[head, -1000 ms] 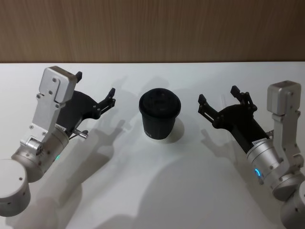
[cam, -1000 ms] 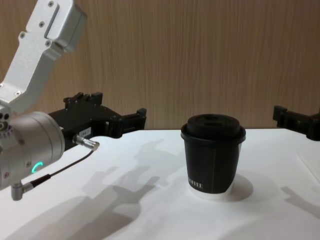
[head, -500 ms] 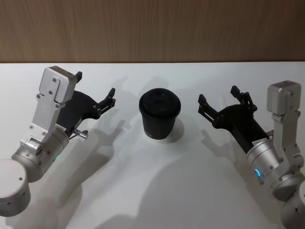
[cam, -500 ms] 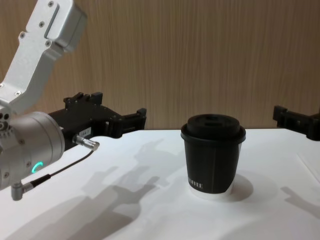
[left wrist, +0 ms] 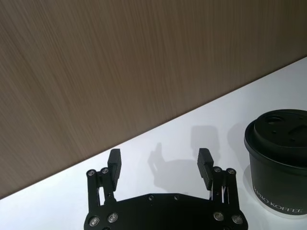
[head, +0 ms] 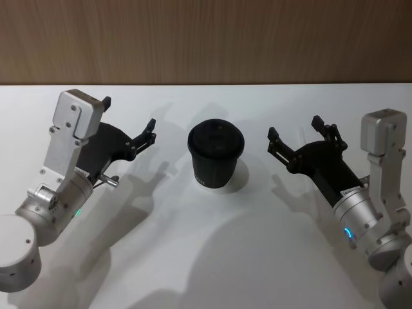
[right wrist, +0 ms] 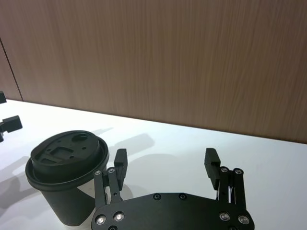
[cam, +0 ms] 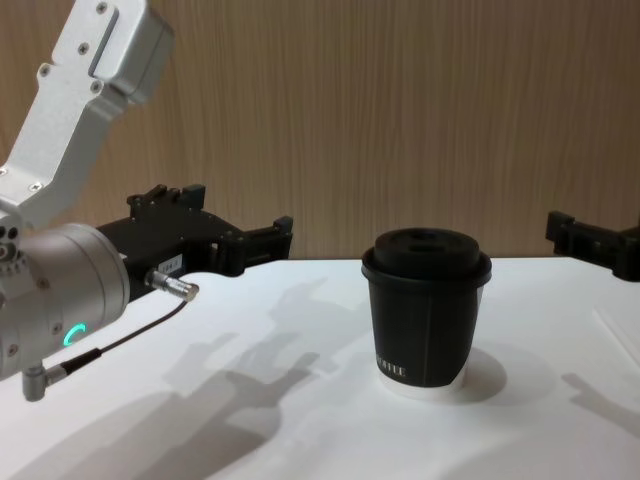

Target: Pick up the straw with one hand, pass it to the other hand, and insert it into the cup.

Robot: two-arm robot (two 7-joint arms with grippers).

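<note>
Left gripper point(head: 129, 112): hovers above the left side of the worktop point(head: 206, 251), pointing toward the wall and well apart from the cup; its fingers point(left wrist: 114, 163) are spread wide with nothing between them.
Cup: black with its lid on, upright in the middle of the worktop, between the two grippers and touched by neither.
Right gripper point(head: 295, 127): hovers above the right side, aimed at the wall, near the cup but apart; its fingers point(right wrist: 120, 160) are spread wide and hold nothing.
Worktop: white, with the shadows of both arms on it.
Wall point(head: 206, 38): brown wood grain, behind the worktop.

The cup point(head: 215, 156) blocks the middle; open tabletop point(head: 212, 257) flanks it.
</note>
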